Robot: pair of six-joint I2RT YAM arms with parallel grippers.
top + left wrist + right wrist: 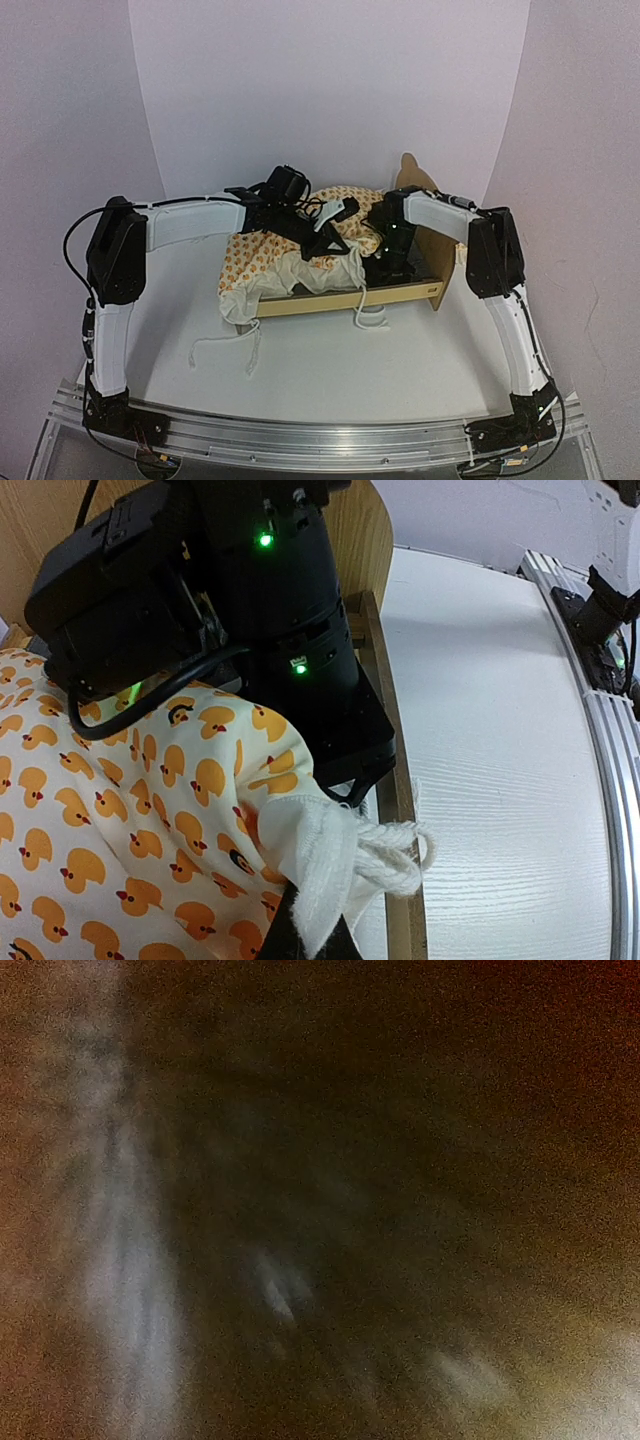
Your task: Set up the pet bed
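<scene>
Top external shows the pet bed (345, 298) slightly toward 3 o'clock of centre, with the mattress cushion (262, 262) spilled over its 9 o'clock end. The ruffle (340, 865) is pinched by the closed left gripper (305, 935). The right gripper (388, 262) is sunk in the bed, and its opening cannot be told. If pulled, the cushion could be snagged there.

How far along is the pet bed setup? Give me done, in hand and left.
Done: the pet bed frame stands upright. In hand: the left gripper appears to pinch the duck-print cushion by its white ruffle. The cushion lies partly in the frame and hangs over its left end. The right gripper reaches down inside the frame, its jaws hidden. Left: seating the cushion flat inside the rails.
</scene>
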